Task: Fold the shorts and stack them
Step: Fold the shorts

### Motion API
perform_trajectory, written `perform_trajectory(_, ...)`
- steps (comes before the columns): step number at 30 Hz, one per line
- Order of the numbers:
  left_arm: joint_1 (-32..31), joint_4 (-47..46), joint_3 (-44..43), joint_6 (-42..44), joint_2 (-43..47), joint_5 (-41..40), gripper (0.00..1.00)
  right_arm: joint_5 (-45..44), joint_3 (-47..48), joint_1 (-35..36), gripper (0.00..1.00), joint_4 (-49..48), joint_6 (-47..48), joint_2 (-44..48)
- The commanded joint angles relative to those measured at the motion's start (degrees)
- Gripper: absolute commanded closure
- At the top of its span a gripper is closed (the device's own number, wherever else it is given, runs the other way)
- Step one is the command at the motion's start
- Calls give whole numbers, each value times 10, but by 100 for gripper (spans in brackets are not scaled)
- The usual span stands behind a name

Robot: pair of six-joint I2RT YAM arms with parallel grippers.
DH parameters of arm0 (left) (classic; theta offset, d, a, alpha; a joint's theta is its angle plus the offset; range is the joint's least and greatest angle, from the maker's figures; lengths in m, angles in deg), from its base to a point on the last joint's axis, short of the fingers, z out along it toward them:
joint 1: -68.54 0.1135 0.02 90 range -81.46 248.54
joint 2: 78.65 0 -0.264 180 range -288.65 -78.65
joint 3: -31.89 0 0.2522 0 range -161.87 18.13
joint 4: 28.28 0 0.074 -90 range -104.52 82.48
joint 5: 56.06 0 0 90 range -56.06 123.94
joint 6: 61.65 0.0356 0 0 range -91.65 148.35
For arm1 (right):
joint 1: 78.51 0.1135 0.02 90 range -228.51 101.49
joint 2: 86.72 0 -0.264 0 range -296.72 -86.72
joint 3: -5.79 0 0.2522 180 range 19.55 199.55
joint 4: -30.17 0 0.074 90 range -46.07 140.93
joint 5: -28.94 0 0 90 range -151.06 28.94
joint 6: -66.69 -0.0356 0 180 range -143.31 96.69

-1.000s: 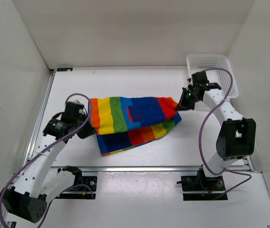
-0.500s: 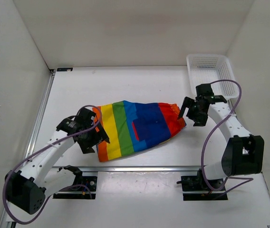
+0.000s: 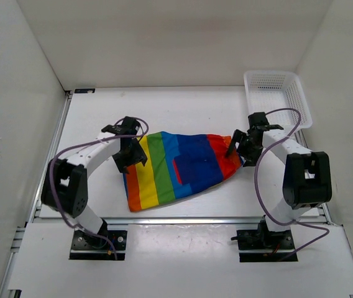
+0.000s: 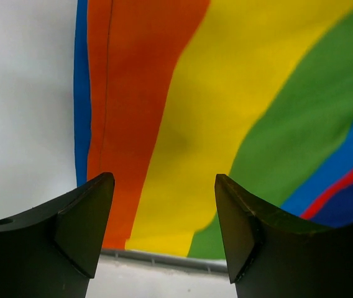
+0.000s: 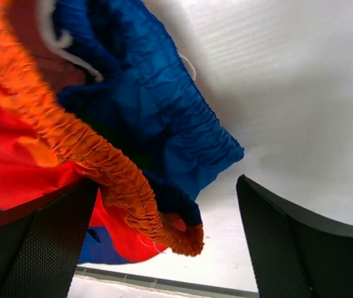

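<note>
White tabletop [image 3: 183,108] carries everything here. The shorts [image 3: 183,166] lie on it near the middle, between our two arms, with the hem end toward the left and the gathered waist toward the right; they look to us doubled leg over leg. The basket [image 3: 279,93] stands apart in the far right corner. Our left gripper [image 3: 130,155] hovers over the orange and yellow stripes by the left edge, its fingers [image 4: 83,223] spread and holding nothing. Our right gripper [image 3: 239,146] sits at the waist end, fingers [image 5: 33,248] also spread wide, with the waistband [image 5: 102,161] between them but not pinched. We judge the step in hand to be taking hold for the next fold. To do it well, we think each side should come down onto an edge, catch both layers and not the top one alone, and close firmly before lifting. Both ends should then travel together so the stripes stay lined up. On the right we would take the elastic itself and keep clear of the white drawstring [image 5: 55,40], which may snag.
</note>
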Motion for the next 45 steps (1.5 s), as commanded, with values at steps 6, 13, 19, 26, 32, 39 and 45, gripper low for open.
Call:
perform_trajectory(6,75,-23,-90,87,-78,-19,24,18,-48,69,29,-44,-63,-6)
perform_trajectory(13,123,-23,-122,130,-94,3,22,-71,-53,108,1,-14,-67,23)
perform_trajectory(19,159,-23,-89,130,-89,8,26,-108,-53,94,1,11,-33,92)
perform_trajectory(26,178,-35,-76,130,-110,35,27,-34,3,74,1,-17,32,-17)
perform_trajectory(32,189,-47,-65,136,-123,61,30,-17,23,74,26,-31,37,-77)
perform_trajectory(39,194,-52,-59,141,-123,71,31,-56,3,74,100,-44,27,-79)
perform_trajectory(45,187,-58,-49,146,-118,71,35,-178,8,74,100,3,14,22)
